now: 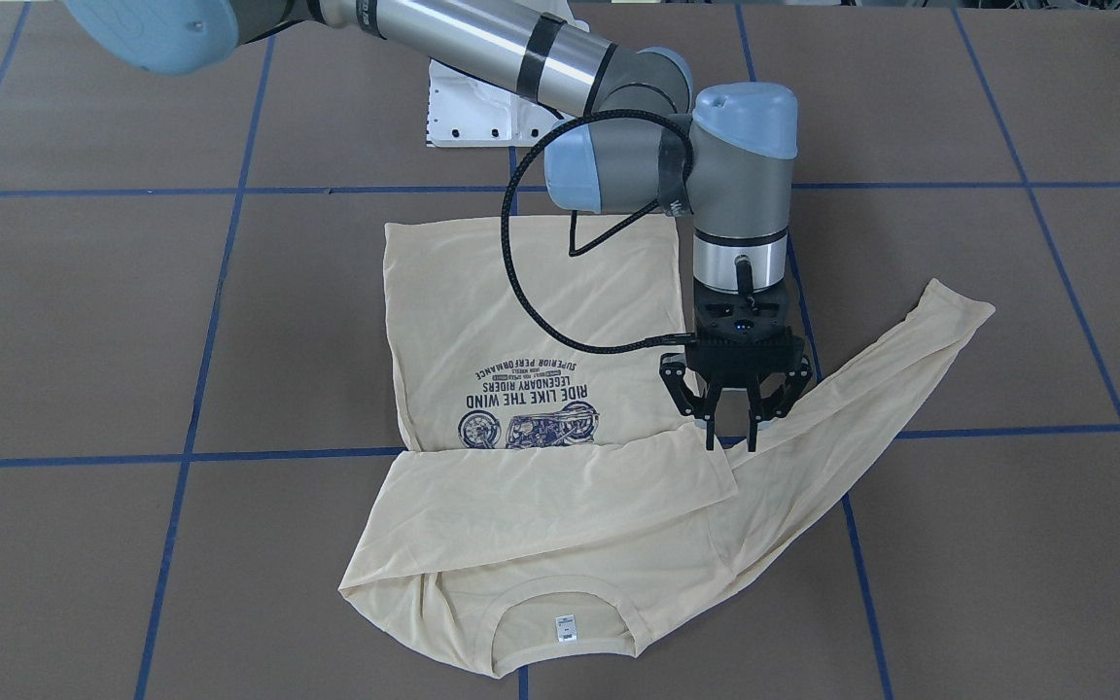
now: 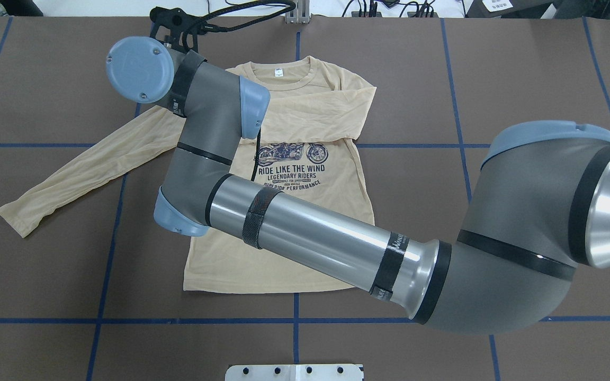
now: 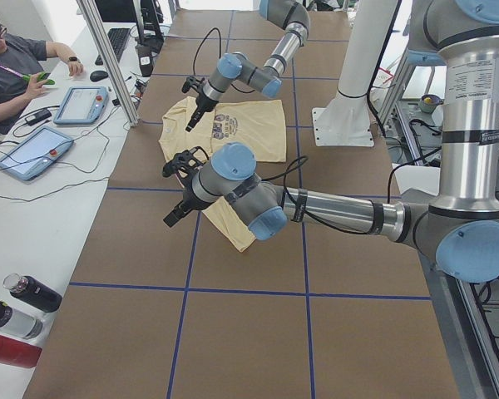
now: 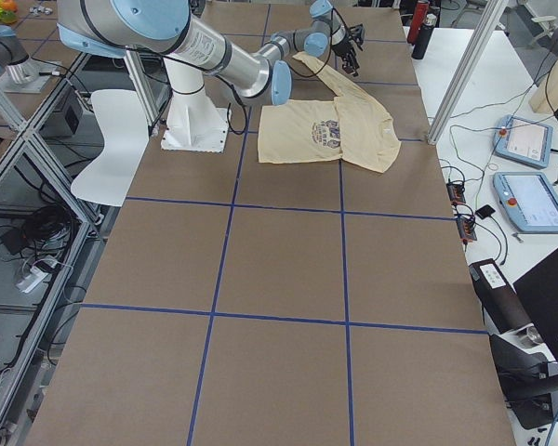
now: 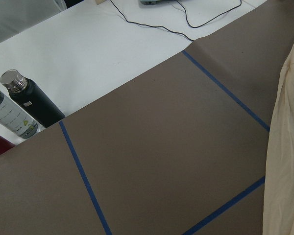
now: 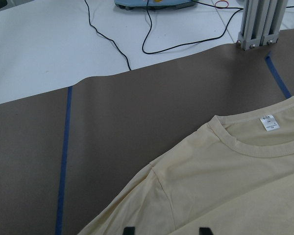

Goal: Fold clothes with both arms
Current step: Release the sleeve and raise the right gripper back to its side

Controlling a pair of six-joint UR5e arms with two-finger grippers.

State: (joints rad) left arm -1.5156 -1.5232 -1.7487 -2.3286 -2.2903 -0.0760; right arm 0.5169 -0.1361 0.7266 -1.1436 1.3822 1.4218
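The shirt (image 1: 443,311) lies flat and face up on the bench (image 1: 84,321). I place everything from its print (image 1: 531,403).

The folded sleeve (image 1: 560,481) already lies across the chest, between the print and the neck label (image 1: 565,627). The loose sleeve (image 1: 891,360) runs straight out to the robot's left of the print and is not yet folded. The body is not folded either. I judge the job early: one sleeve is done, the second sleeve and the body folds are left.

The right arm (image 1: 482,44) crosses on the hem side of the print. The right tool (image 1: 733,442) hangs just left of the print, at the loose sleeve's armpit, fingers spread and holding nothing. The left tool (image 3: 173,214) is well left of the print, out by the loose sleeve. I cannot tell whether it is spread or pressed together.

A white base (image 2: 294,372) sits past the hem from the print. A post (image 6: 257,22) stands past the label, and bottles (image 5: 34,105) stand far to the left, off the bench. The likeliest obstacle is the right arm itself, which lies over the side the left arm (image 3: 341,212) would work from.
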